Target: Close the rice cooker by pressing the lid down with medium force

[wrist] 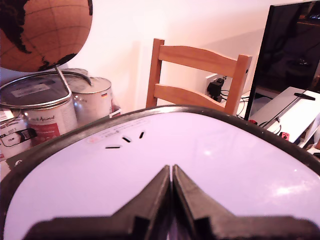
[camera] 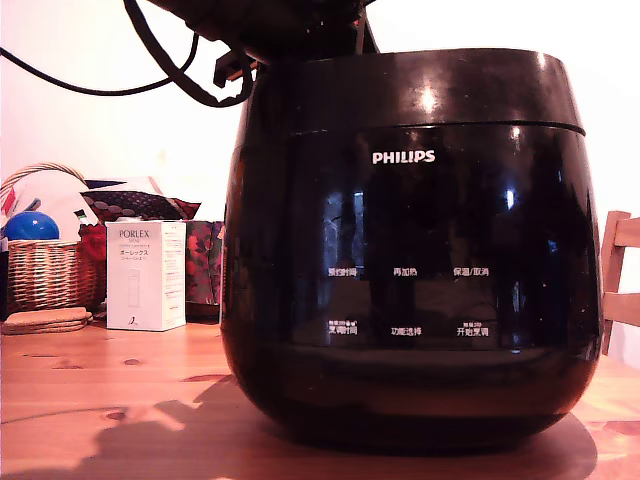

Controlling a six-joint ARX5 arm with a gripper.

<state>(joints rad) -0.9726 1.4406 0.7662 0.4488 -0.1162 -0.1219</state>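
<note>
The rice cooker, glossy black with a white PHILIPS logo and white button labels, fills the exterior view on the wooden table. Its lid lies down on the body, with only a thin seam between them. Above the lid's left side in the exterior view, the arm's dark body and cables reach in from the top edge. In the wrist view my gripper is shut with nothing between its fingers. Its tips rest on or just above the lid's shiny top, near three small slots.
At the exterior view's left stand a white PORLEX box, a wicker basket with a blue ball, and flat coasters. A wooden chair is at the right. The wrist view shows the chair, paint cans, a globe and a dark monitor.
</note>
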